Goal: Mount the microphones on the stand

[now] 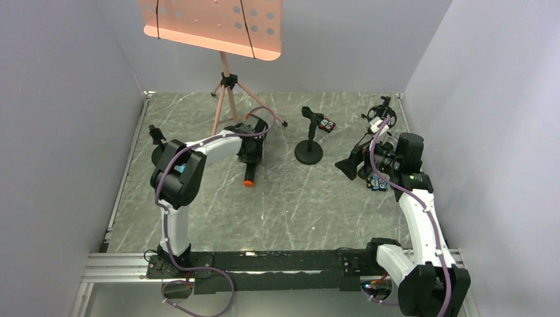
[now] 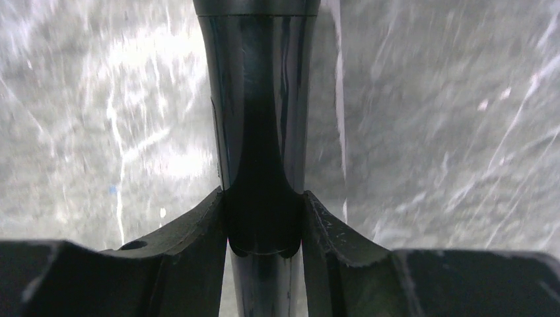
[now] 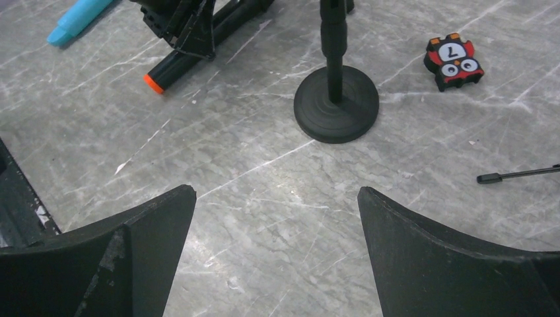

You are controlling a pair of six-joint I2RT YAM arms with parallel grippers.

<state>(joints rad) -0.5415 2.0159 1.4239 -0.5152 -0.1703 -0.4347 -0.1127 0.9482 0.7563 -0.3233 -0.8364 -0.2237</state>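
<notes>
My left gripper (image 1: 251, 150) is shut on the black microphone with the orange end ring (image 1: 249, 179), low over the table left of the stand. In the left wrist view the fingers (image 2: 198, 244) clamp its glossy black body (image 2: 261, 125). The small black stand (image 1: 308, 152) has a round base and an empty clip on top (image 1: 308, 113); its base also shows in the right wrist view (image 3: 337, 102). The cyan-blue microphone (image 3: 79, 18) lies beyond, mostly hidden by my left arm from above. My right gripper (image 3: 277, 198) is open and empty, right of the stand. I cannot make out the silver-headed microphone.
A music stand with an orange tray (image 1: 211, 23) and tripod legs (image 1: 224, 99) is at the back. A red toy block (image 1: 325, 124) lies behind the stand. One more small block lies under my right arm. A black ring mount (image 1: 382, 109) sits back right. A thin black rod (image 3: 518, 174) lies at right.
</notes>
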